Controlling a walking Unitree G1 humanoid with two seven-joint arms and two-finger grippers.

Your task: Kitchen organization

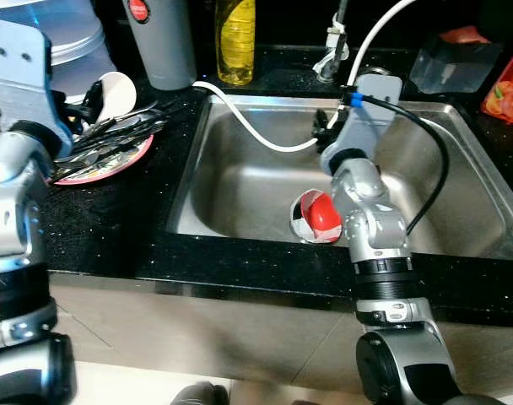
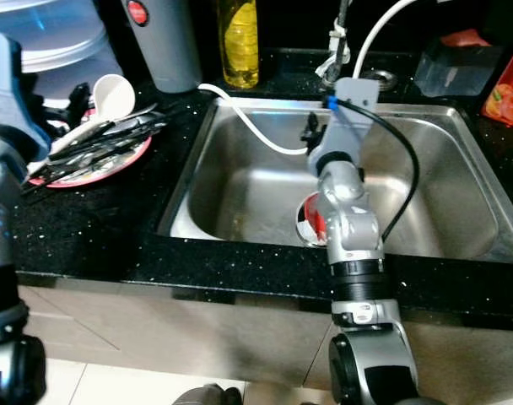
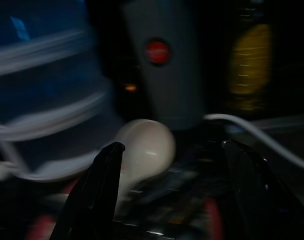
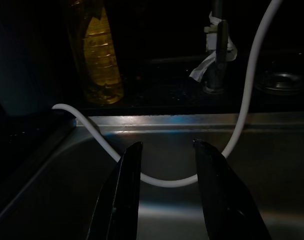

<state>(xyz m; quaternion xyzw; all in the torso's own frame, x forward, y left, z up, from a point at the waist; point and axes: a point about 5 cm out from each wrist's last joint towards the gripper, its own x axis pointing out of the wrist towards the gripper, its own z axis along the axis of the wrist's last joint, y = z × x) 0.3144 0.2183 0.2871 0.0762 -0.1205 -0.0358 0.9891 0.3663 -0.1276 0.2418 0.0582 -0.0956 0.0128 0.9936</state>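
Two grippers are at work over a black speckled counter [image 1: 113, 228] with a steel sink [image 1: 240, 181] set into it. The right gripper [image 4: 167, 165] hangs above the sink toward its back wall, its two black fingers parted with nothing between them, and a white hose [image 1: 248, 126] sags just beyond the tips. That hose runs from the counter's back edge down over the sink rim and up again near the tap [image 1: 332, 51], which has white cloth or tape tied round it. On the sink floor, near the front wall, a red and white bowl [image 1: 315, 215] lies tipped on its side, partly hidden by the right arm. The left gripper [image 3: 174, 160] hovers over the counter's left part, fingers spread wide and empty, pointing at a white ladle [image 3: 144, 147]. The ladle rests with a heap of dark utensils [image 1: 113, 135] on a plate with a red rim [image 1: 113, 164]. Along the back edge stand a clear plastic container [image 1: 62, 42], a grey flask with a round red badge [image 1: 159, 38] and a bottle of yellow liquid [image 1: 236, 38]; no writing on any of them can be read. At the back right corner lies an orange printed packet [image 1: 505, 89], its print too small to make out.
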